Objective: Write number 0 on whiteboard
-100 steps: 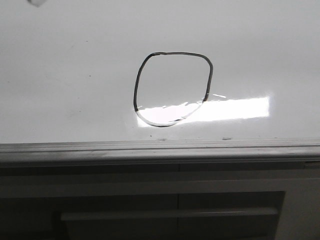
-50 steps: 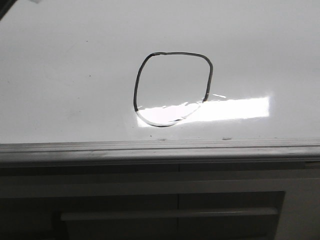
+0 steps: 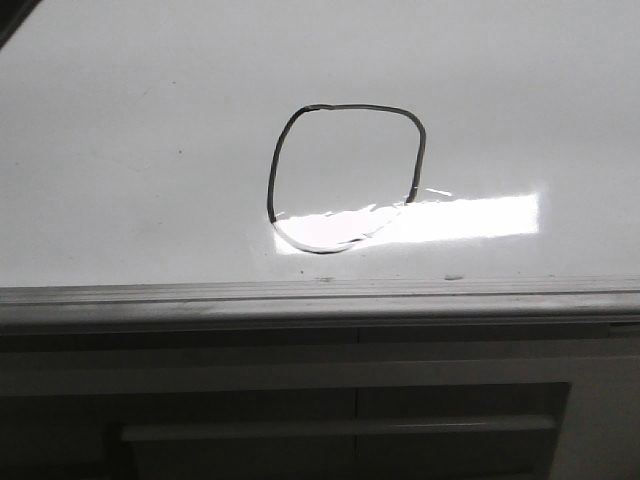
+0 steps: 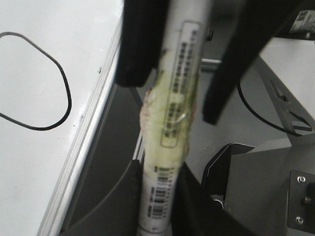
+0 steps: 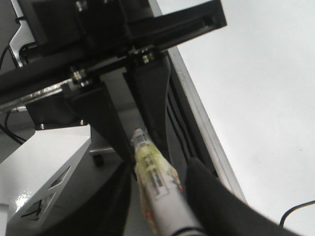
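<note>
The number 0 is a closed black loop in the middle of the whiteboard; part of it shows in the left wrist view. No gripper shows in the front view. Both grippers are off the board, beyond its grey edge strip. My left gripper is shut on a white marker wrapped in yellowish tape. My right gripper is around the same marker, and its jaws stand a little apart from the barrel. The right gripper's fingers show in the left wrist view.
A bright rectangular glare crosses the lower part of the loop. Below the board's edge is a grey cabinet front with a bar handle. Grey metal robot parts and a black cable lie beside the board.
The loop and board have not changed. A small blurred object at the top left of the front view is gone and a dark edge has come into that corner.
</note>
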`<act>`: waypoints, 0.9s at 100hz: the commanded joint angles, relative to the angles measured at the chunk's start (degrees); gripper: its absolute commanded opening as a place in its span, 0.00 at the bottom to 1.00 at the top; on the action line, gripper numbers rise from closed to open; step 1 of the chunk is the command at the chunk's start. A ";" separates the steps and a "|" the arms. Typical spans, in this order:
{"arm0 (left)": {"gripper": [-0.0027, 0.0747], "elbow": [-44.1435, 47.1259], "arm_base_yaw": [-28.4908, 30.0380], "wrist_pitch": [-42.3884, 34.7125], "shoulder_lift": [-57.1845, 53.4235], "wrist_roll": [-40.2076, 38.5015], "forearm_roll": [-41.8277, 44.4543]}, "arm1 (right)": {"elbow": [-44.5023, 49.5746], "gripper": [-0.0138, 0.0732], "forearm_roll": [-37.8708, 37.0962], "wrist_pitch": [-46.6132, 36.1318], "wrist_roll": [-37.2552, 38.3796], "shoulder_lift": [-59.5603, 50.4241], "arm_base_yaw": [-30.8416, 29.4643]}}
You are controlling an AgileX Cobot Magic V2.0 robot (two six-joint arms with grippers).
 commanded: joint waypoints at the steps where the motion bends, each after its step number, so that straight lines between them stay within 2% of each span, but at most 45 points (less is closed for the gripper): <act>1: 0.01 -2.01 0.02 -6.57 -0.40 -2.47 0.17 | -1.77 0.66 0.57 -5.08 -0.61 -0.58 0.01; 6: 0.01 -2.01 0.02 -7.40 -0.40 -2.61 0.17 | -1.77 0.74 0.40 -7.21 -0.61 -1.02 0.01; 11: 0.01 -2.01 0.02 -8.65 -0.40 -3.20 0.17 | -1.77 0.77 -0.05 -9.34 -0.61 -1.88 0.01; 26: 0.01 -2.01 0.51 -10.91 -0.40 -5.23 0.17 | -1.77 0.76 -0.42 -12.90 -0.61 -5.01 -2.32; 52: 0.01 -1.90 0.51 -15.53 -0.40 -5.75 0.46 | -0.70 0.75 -0.44 -10.40 -0.61 -11.63 -13.76; 70: 0.01 -1.38 2.52 -19.48 -0.40 -12.10 5.49 | 1.74 0.75 -0.44 -9.53 -0.61 -15.90 -19.40; 77: 0.01 -1.00 4.72 -21.05 -0.40 -14.79 6.77 | 2.67 0.69 -0.44 -9.26 -0.61 -17.06 -20.33; 90: 0.01 0.98 9.91 -25.17 -0.40 -18.00 6.91 | 4.72 0.47 -0.44 -9.39 -0.61 -18.75 -20.63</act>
